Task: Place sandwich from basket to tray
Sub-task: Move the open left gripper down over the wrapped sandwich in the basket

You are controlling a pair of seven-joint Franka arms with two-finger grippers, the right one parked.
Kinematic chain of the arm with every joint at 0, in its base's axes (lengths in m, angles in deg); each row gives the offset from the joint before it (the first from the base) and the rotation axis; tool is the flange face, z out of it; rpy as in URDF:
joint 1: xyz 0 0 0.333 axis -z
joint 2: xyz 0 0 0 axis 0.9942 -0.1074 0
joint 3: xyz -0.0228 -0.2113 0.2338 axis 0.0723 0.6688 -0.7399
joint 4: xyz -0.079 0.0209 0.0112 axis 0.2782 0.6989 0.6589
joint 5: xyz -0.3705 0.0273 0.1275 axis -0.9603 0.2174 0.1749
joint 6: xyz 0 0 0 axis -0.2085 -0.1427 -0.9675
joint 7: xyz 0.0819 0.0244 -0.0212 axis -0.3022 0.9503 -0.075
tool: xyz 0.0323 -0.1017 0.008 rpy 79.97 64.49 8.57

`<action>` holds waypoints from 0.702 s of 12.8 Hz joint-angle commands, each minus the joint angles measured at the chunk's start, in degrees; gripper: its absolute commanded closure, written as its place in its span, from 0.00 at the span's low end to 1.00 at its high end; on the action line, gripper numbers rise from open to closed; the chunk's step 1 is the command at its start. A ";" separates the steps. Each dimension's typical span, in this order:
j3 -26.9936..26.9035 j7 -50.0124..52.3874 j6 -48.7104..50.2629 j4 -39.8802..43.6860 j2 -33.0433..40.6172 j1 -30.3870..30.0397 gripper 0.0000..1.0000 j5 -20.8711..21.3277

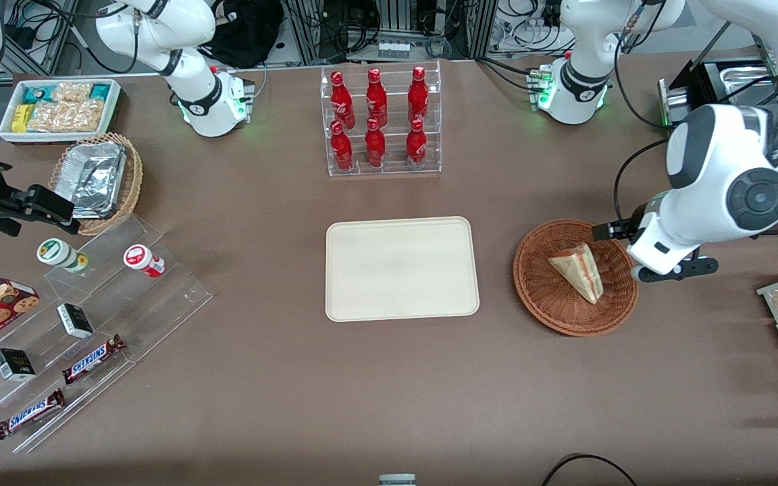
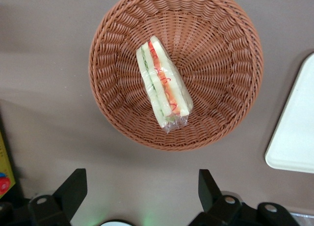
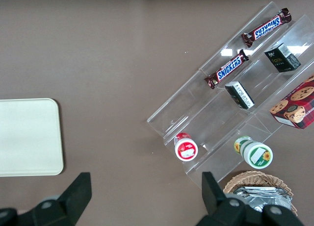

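Sandwich [image 1: 579, 271] lies in the reddish-brown wicker basket [image 1: 537, 290], wrapped in clear film, resting on the basket floor and leaning up toward the wall. In the wrist view the sandwich [image 2: 163, 82] shows its filling edge up: white bread, red and green layers running along its length.

Left gripper [image 2: 142, 189] hangs above the table just beside the basket [image 2: 235, 54], at the rim on the working arm's end, not over the sandwich. Fingers are spread wide and hold nothing; one dark fingertip [image 2: 76, 184] and its mate flank bare table, with the basket rim just ahead of them. In the front view the gripper itself is mostly hidden under the big white wrist housing, so only the wrist camera gives its opening.

Key relation: the sandwich sits ahead of the gripper, toward the basket's centre and toward the tray [image 1: 401, 268]. Its long axis runs steeply across the line joining the two fingertips, slightly tilted. Judgement: the opening already roughly straddles the narrow bread-to-bread width, so little wrist rotation should be needed, just an advance over the basket centre and a descent. Risk: the film wrap looks slippery, soft bread squashes, and the sloped wicker wall may catch a finger.

Tray lies flat on the table beside the basket, nothing on it, toward the parked arm's end.
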 commanded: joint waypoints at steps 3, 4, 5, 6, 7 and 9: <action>-0.24 7.50 -11.78 -10.40 3.23 1.13 0.00 0.78; -0.24 9.44 -15.64 -13.20 3.58 1.13 0.00 0.78; -0.24 11.02 -20.11 -16.45 4.28 1.13 0.00 0.69; -0.24 12.52 -24.77 -19.79 4.98 1.13 0.00 0.69; -0.24 14.71 -29.43 -22.69 5.60 1.13 0.00 0.78; -0.24 20.15 -31.76 -23.60 4.99 1.13 0.00 0.69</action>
